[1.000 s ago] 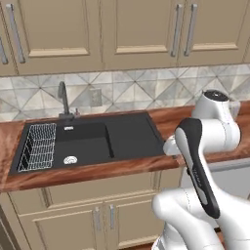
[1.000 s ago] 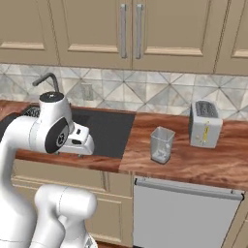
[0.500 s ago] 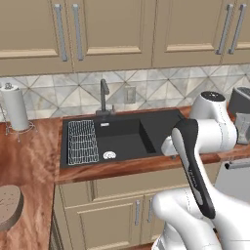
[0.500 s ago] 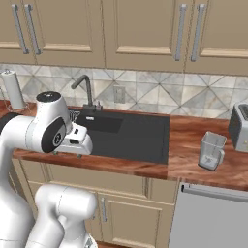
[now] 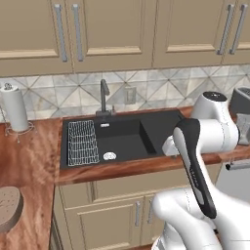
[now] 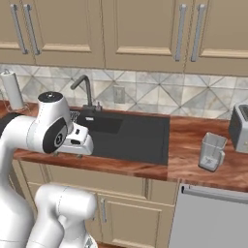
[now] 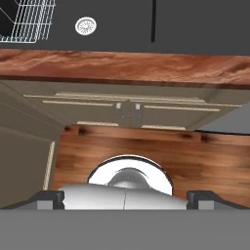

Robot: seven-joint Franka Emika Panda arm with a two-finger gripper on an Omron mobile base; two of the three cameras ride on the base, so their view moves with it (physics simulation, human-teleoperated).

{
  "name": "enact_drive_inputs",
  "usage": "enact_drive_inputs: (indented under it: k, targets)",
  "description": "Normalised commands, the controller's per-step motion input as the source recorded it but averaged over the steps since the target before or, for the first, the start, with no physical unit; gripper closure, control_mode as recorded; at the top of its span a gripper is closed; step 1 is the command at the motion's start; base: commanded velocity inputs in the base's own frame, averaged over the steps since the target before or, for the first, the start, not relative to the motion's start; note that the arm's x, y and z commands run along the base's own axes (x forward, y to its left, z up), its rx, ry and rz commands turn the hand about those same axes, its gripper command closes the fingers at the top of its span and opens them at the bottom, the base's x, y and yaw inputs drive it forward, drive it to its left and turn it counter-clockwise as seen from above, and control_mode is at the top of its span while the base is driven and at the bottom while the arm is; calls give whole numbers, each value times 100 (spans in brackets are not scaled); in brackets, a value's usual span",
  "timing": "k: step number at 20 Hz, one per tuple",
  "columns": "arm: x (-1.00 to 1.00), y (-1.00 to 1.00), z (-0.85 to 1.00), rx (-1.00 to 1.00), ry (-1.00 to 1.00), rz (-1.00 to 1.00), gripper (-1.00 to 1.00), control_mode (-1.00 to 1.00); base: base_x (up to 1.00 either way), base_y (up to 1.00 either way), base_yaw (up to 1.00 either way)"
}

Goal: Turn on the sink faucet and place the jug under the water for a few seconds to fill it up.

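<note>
The sink (image 5: 122,139) is a black basin set in a wooden counter (image 5: 29,146), with a wire rack (image 5: 81,141) lying in its left part, a round silver drain (image 5: 110,156) just right of the rack, and a flat drainboard (image 5: 163,129) on the right side. The faucet (image 5: 104,97) stands upright at the back edge of the basin, its short spout angled forward, and no water runs from it. The jug (image 6: 212,151) stands upright on the counter well to the right of the sink, beside a toaster (image 6: 239,127) and apart from the arm. A paper-towel roll (image 5: 14,107) stands on the counter to the left of the sink. The arm is folded in front of the counter, its hand hanging just before the counter's front edge and pointing down. In the hand view the gripper (image 7: 125,199) has its two dark fingertips (image 7: 48,199) set far apart at the bottom corners, so it looks wide open with nothing between them, though only the tips are visible; beyond them lie the wooden floor (image 7: 195,161), the cabinet doors (image 7: 127,110) and the front edge of the counter.
</note>
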Motion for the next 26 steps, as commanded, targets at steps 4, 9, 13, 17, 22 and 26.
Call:
enact_drive_inputs:
  k: [4,9,13,17,22,26]
  targets:
    - [0,0,0,0,0,0,-100,100,44,0,0]
    - [0,0,0,0,0,0,-100,100,53,-7,0]
    - [0,0,0,0,0,0,-100,100,49,-20,0]
    - [0,0,0,0,0,0,-100,100,44,-16,0]
    - [0,0,0,0,0,0,-100,100,35,-2,0]
    - [19,0,-4,0,0,0,-100,-100,7,0,0]
